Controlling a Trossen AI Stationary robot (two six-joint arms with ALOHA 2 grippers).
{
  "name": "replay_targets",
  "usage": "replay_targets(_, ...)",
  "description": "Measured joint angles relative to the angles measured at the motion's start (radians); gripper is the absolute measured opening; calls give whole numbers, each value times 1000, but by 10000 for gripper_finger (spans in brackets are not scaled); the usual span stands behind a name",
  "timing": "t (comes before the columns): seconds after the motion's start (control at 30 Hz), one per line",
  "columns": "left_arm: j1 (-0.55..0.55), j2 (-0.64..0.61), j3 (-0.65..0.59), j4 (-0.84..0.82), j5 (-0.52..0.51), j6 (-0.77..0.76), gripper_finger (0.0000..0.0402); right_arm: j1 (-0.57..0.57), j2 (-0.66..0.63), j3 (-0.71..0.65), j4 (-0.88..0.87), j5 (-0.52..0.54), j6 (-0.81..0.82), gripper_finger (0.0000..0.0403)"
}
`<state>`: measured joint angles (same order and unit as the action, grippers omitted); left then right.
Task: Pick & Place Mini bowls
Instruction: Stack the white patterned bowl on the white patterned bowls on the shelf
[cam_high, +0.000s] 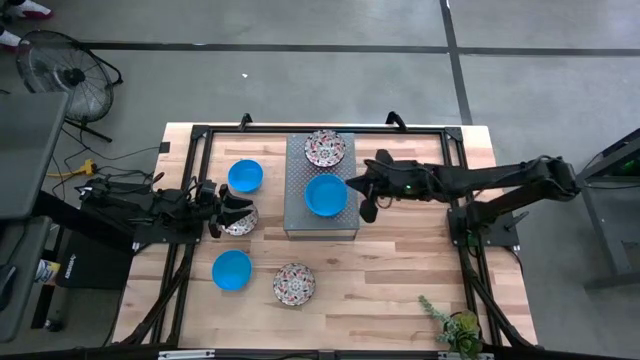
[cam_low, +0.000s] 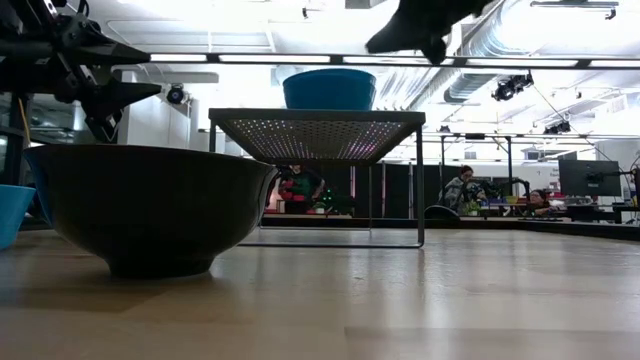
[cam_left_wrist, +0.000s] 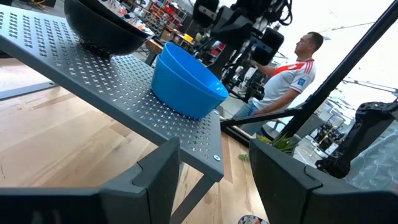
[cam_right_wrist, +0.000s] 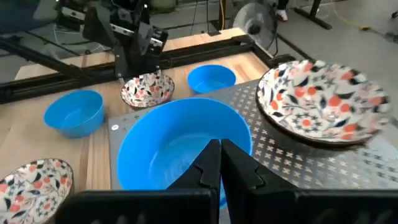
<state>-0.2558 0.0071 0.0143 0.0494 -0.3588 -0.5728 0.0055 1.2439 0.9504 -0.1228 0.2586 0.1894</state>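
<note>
A grey perforated stand (cam_high: 300, 218) holds two stacked floral bowls (cam_high: 325, 148) and two stacked blue bowls (cam_high: 326, 194). On the wood rest a blue bowl (cam_high: 245, 176), a floral bowl (cam_high: 238, 220), a second blue bowl (cam_high: 232, 270) and a second floral bowl (cam_high: 294, 284). My left gripper (cam_high: 238, 209) hangs open over the floral bowl beside the stand (cam_right_wrist: 147, 90), which peeks in below its fingers (cam_left_wrist: 255, 219). My right gripper (cam_right_wrist: 219, 155) is shut and hovers above the stand's blue bowls (cam_right_wrist: 180, 146), clear of them in the low view (cam_low: 420, 30).
The stand (cam_low: 320, 135) sits on thin legs with open room under it. A small plant (cam_high: 455, 325) stands at the table's near right corner. Black frame rails (cam_high: 200, 135) run along the table's edges. People sit in the room beyond (cam_left_wrist: 292, 68).
</note>
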Motion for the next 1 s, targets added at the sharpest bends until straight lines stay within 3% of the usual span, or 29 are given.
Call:
replay_targets(0.3, 0, 0, 0, 0, 0, 0, 190, 50, -134, -8, -271, 41, 38, 0)
replay_targets(0.63, 0, 0, 0, 0, 0, 0, 190, 82, -417, -417, -25, 16, 255, 0)
replay_targets(1.0, 0, 0, 0, 0, 0, 0, 190, 80, -739, -688, 60, -27, 338, 0)
